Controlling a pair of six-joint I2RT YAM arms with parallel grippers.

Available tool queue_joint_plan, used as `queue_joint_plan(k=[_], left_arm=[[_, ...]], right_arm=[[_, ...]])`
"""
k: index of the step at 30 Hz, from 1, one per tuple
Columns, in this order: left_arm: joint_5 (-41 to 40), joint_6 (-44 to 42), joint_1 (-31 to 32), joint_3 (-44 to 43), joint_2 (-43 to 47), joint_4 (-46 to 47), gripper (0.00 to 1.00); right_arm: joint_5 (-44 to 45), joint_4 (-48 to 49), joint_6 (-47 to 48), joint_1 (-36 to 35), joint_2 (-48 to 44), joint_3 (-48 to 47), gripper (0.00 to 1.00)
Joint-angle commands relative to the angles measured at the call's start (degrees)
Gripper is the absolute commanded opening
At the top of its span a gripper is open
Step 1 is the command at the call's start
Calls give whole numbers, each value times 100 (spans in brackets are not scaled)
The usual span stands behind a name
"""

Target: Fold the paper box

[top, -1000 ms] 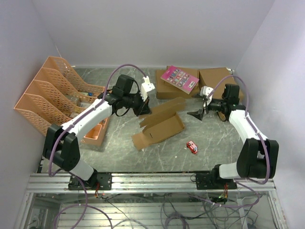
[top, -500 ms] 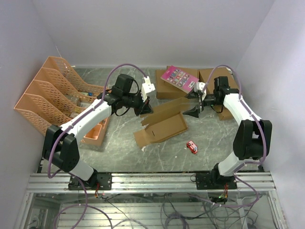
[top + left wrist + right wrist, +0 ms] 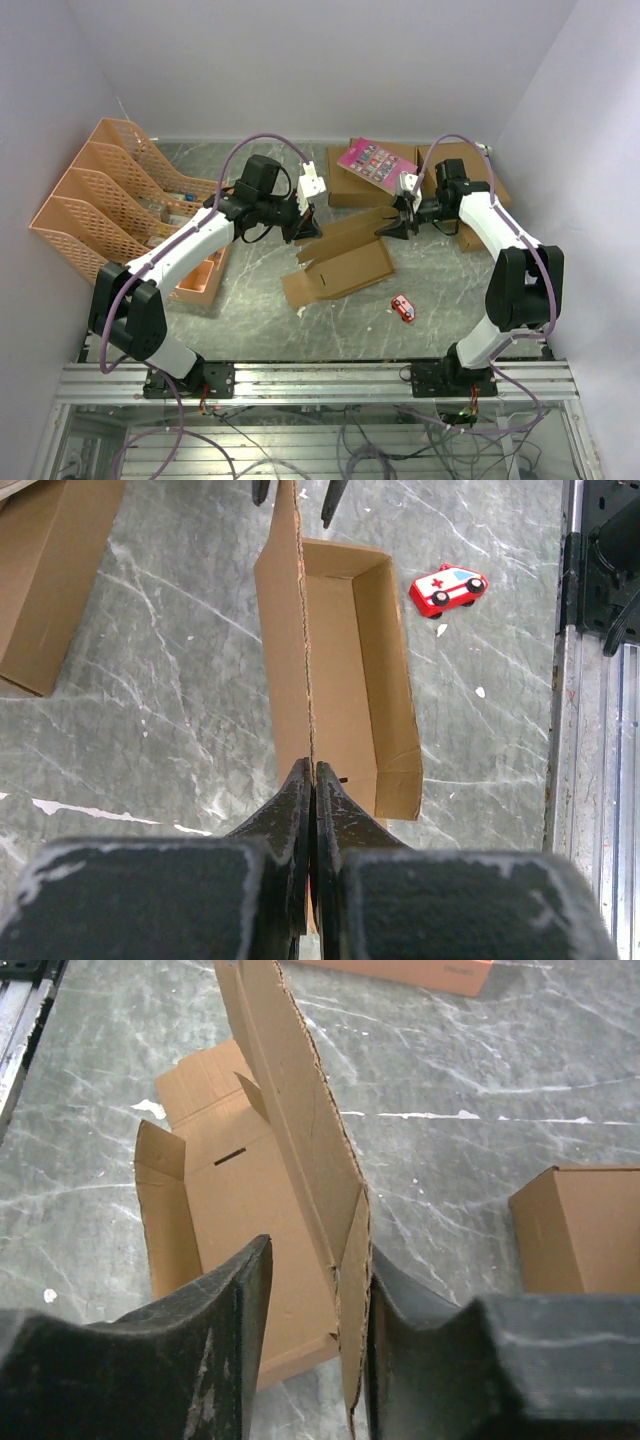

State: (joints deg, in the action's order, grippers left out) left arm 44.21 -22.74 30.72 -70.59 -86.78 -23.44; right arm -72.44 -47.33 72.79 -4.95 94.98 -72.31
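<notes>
The paper box (image 3: 340, 262) lies open in the middle of the table, its lid (image 3: 345, 226) standing up along the far side. My left gripper (image 3: 303, 232) is shut on the lid's left end; in the left wrist view the thin cardboard edge (image 3: 305, 660) runs straight out from between the closed jaws of the left gripper (image 3: 312, 770). My right gripper (image 3: 390, 228) straddles the lid's right end. In the right wrist view the lid's end flap (image 3: 352, 1260) stands between the right gripper's (image 3: 318, 1270) jaws, against the right finger (image 3: 400, 1300), with a gap to the left finger (image 3: 235, 1300).
Orange file racks (image 3: 110, 200) line the left. At the back stand a wide brown box (image 3: 345, 185) bearing a pink booklet (image 3: 377, 166) and another brown box (image 3: 470, 170). A red toy ambulance (image 3: 402, 308) lies in front of the paper box.
The right arm swung left to the lid's right end and its jaws narrowed around the end flap. The left gripper kept its hold on the lid.
</notes>
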Motion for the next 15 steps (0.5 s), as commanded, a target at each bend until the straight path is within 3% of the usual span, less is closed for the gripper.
queue_joint_plan(k=[1, 4, 7, 15], left_arm=[[148, -139, -5, -189, 55, 122, 7], [115, -118, -5, -153, 86, 162, 7], [91, -116, -6, -119, 130, 189, 7], [-191, 214, -10, 10, 263, 421, 11]], right_arm=[[-7, -280, 209, -1, 63, -140, 35], [-57, -422, 361, -2, 91, -167, 24], [-105, -539, 461, -3, 118, -195, 0], [-231, -828, 761, 87, 41, -119, 0]])
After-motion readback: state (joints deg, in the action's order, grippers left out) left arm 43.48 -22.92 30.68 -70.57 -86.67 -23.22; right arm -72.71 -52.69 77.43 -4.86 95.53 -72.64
